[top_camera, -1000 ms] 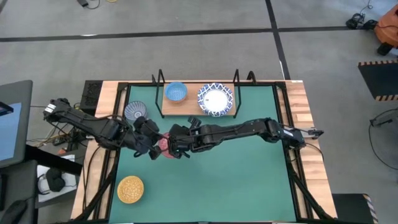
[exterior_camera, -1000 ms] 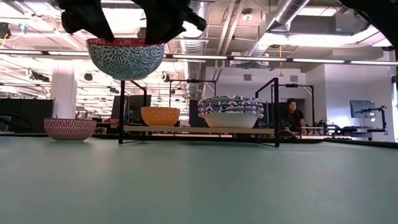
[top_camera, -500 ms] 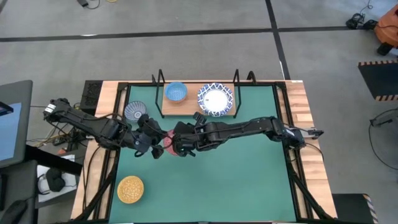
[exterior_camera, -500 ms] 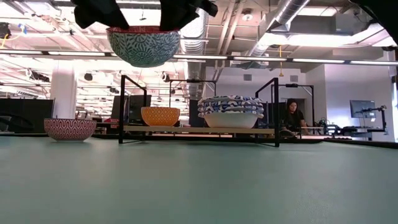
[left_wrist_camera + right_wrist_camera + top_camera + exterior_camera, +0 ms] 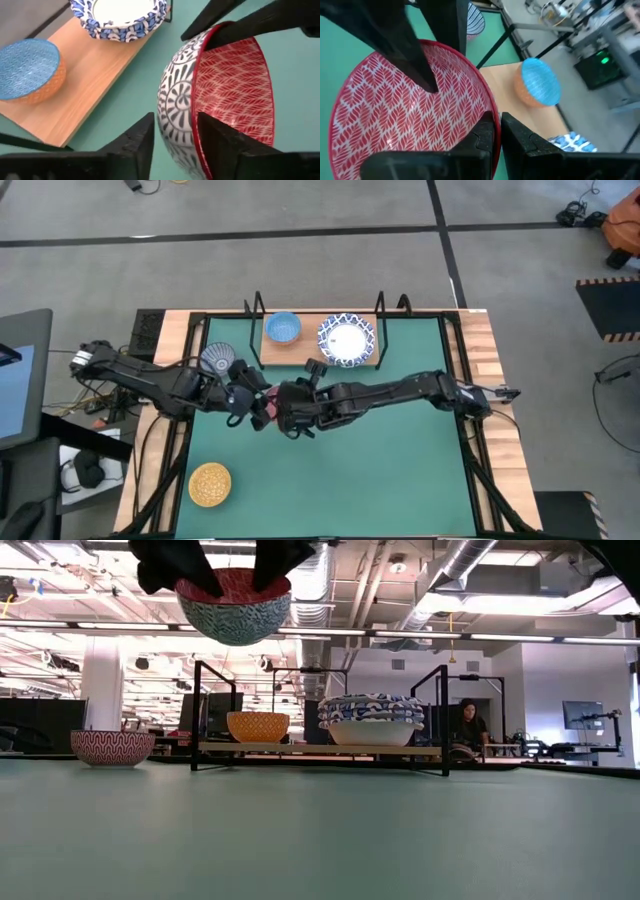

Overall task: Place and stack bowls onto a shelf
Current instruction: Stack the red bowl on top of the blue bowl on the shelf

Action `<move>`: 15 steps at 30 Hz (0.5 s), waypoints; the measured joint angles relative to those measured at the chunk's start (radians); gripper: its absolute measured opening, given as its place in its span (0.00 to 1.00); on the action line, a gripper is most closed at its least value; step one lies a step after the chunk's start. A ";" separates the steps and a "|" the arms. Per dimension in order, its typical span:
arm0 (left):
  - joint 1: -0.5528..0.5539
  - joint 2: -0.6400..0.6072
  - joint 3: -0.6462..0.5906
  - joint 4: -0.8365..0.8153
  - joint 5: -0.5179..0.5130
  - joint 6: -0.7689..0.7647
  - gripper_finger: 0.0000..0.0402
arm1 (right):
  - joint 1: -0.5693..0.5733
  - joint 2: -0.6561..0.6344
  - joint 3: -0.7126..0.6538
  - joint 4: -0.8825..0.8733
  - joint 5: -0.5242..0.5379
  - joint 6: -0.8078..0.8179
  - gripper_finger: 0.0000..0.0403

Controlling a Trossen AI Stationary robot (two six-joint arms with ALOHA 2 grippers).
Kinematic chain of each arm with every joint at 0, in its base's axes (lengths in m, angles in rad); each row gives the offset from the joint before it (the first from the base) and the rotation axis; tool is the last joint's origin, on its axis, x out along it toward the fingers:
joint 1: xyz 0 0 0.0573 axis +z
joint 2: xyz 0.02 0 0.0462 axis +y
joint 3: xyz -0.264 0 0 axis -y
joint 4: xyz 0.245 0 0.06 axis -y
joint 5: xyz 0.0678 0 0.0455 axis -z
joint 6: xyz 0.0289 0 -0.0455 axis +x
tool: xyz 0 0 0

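A bowl, red inside and dark-patterned outside, hangs high above the green mat between both grippers. My right gripper is shut on it. My left gripper stands open with one finger inside the bowl and one outside its wall. On the shelf at the far edge sit a bowl with a blue inside and a stack of white bowls with blue lattice rims. A grey-blue patterned bowl and a yellow bowl rest on the mat. My left gripper has the bowl's wall between its fingers; whether either finger touches it I cannot tell. My right gripper pinches the bowl's rim on the side facing the table's right, one finger inside and one outside. It comes at a slant from the right. The bowl is lifted clear and tilted, its red inside showing toward the near edge.
The shelf's black posts stand at its corners. A person sits in the room beyond the table. The near half of the mat holds only the yellow bowl at the left.
The bowl has risen between the two grippers and shifted a little toward the table's right. It has tipped, so its red inside now shows from the near side.
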 joint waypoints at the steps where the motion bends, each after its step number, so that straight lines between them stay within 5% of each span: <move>1: 0.000 0.001 0.000 0.002 -0.002 -0.006 0.26 | 0.002 0.000 0.000 0.000 0.005 -0.006 0.11; 6: 0.006 0.004 -0.004 0.035 -0.029 -0.022 0.04 | 0.009 -0.006 0.001 0.021 0.027 -0.032 0.11; 15: 0.040 0.002 -0.004 0.055 -0.033 -0.005 0.01 | -0.030 -0.059 0.000 -0.030 -0.037 -0.007 0.26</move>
